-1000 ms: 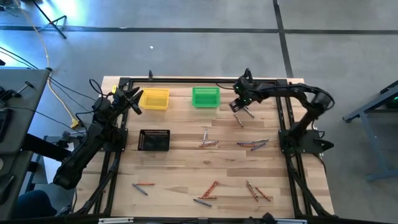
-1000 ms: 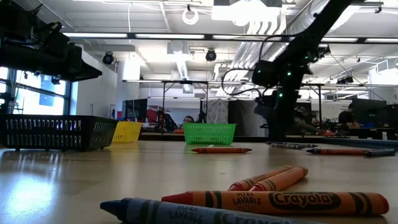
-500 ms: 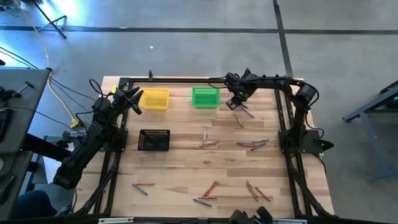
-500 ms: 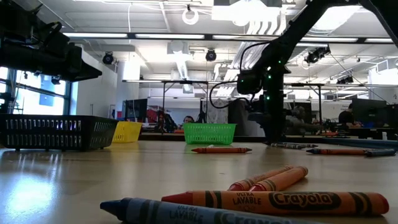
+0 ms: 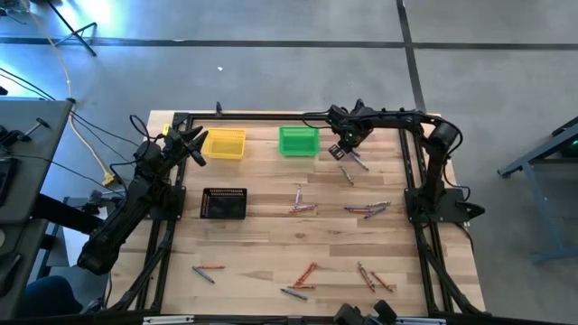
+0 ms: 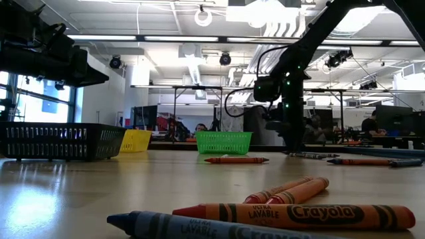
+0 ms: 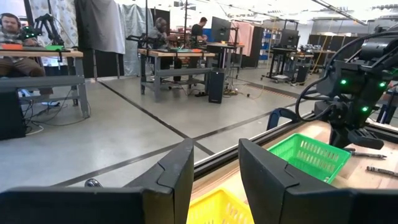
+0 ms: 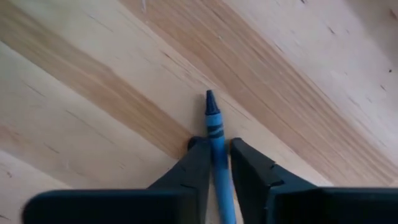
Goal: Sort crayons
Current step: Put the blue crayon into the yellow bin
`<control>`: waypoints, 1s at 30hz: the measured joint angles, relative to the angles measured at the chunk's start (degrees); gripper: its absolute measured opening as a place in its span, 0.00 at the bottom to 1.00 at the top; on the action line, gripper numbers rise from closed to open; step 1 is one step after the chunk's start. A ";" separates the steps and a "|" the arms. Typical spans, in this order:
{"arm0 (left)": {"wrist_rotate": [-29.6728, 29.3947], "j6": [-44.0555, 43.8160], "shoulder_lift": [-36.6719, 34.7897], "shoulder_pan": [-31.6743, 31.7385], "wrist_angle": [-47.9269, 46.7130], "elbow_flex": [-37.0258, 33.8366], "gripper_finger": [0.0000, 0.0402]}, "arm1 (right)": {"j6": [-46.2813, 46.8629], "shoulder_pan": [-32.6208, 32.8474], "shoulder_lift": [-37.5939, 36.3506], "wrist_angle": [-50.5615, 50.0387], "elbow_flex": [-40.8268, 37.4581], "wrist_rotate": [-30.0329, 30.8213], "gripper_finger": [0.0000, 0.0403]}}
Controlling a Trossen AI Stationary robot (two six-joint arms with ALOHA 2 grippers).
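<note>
The right gripper [image 8: 215, 163] has its fingers squeezed on a blue crayon [image 8: 214, 134] down on the table [image 5: 262, 239], near the green bin [image 5: 299, 141]. Next, I think, lift it (gently). The left gripper [image 7: 215, 177] waits, fingers apart.

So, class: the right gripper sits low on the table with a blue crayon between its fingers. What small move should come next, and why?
Probably lift straight up a little. The right gripper has its fingers pressed against both sides of the blue crayon, which lies on the table. The green bin stands just beside it, so raising the crayon clear of the wood seems the sensible step before carrying it anywhere.
</note>
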 joint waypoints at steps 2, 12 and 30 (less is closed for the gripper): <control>0.00 -0.01 0.00 0.00 0.00 0.01 0.29 | -0.02 -0.02 0.03 0.11 -0.03 0.15 0.06; 0.00 0.00 0.00 0.00 0.00 0.01 0.29 | -1.27 -0.08 0.17 -2.04 1.66 -0.14 0.04; -0.01 0.00 0.00 -0.01 0.00 0.01 0.29 | -1.49 0.93 -0.45 -11.46 15.48 0.26 0.04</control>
